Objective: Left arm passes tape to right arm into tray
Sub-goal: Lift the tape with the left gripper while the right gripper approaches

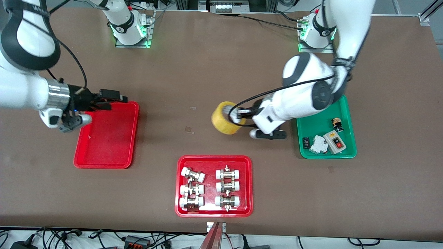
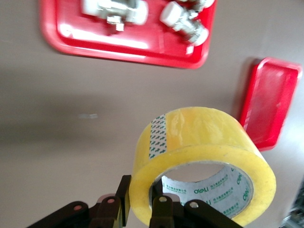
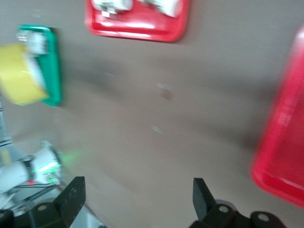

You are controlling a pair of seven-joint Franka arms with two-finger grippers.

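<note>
The yellow tape [image 1: 223,119] is held on edge over the middle of the table. My left gripper [image 1: 235,116] is shut on its wall, one finger inside the white core and one outside. In the left wrist view the tape [image 2: 199,137] fills the foreground above the gripper [image 2: 142,204]. The plain red tray [image 1: 107,138] lies toward the right arm's end and holds nothing; it also shows in the left wrist view [image 2: 273,102] and the right wrist view [image 3: 285,142]. My right gripper [image 1: 117,102] is open and empty over that tray's rim nearest the robots' bases [image 3: 137,194]. The tape shows small in the right wrist view [image 3: 21,73].
A red tray with metal pipe fittings [image 1: 214,158] lies nearer the front camera, at the middle. A green tray [image 1: 311,128] with small electrical parts lies under the left arm's forearm, toward the left arm's end.
</note>
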